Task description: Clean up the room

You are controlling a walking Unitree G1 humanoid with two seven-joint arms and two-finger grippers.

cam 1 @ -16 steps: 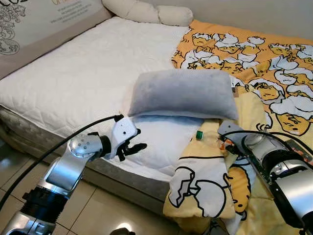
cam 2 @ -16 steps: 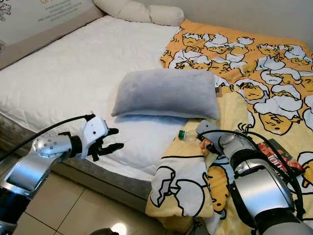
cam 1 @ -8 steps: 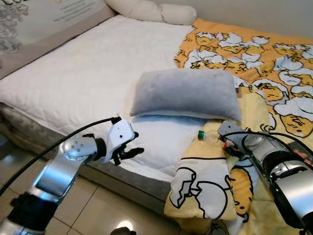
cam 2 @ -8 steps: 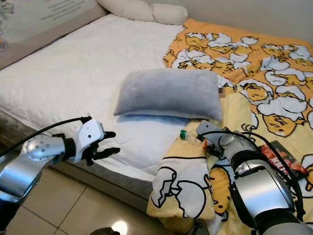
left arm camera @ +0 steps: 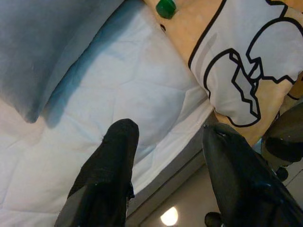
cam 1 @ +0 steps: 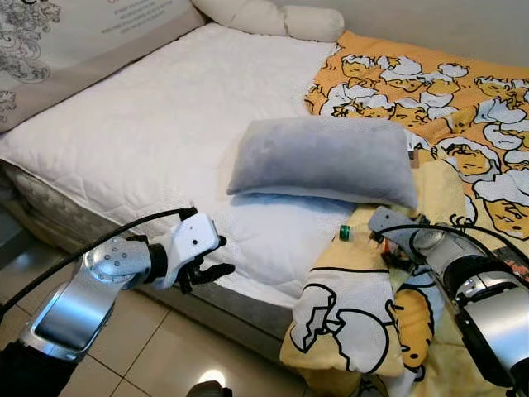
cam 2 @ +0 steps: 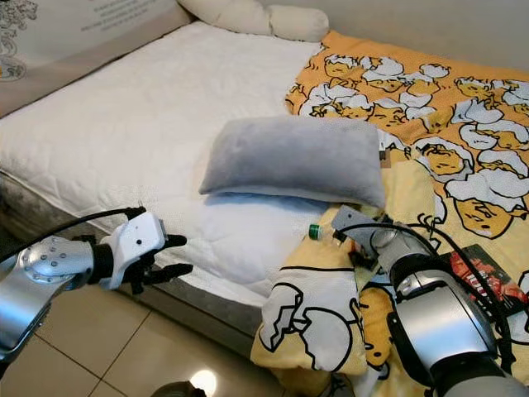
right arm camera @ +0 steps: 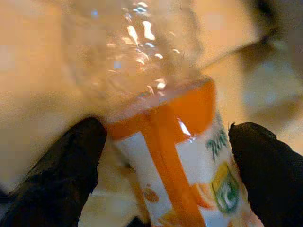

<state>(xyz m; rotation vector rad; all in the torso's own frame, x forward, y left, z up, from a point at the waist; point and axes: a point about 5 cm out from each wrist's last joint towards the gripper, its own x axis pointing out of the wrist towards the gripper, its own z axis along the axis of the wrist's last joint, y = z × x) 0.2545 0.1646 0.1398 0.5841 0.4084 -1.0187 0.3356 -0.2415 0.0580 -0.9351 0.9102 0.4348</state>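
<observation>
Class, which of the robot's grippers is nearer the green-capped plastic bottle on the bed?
Right. The right gripper has its fingers either side of the bottle; the left gripper hovers at the mattress edge, well off to the bottle's left.

Head stereo pair looking down at bed [cam 1: 165,124], wrist cameras close in

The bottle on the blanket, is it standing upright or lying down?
Lying down: the bottle rests on its side on the yellow blanket, green cap toward the bare white mattress.

Pillow [cam 1: 325,160] on mattress [cam 1: 157,132], bottle [cam 1: 357,235] before it on blanket [cam 1: 430,107] at right
</observation>
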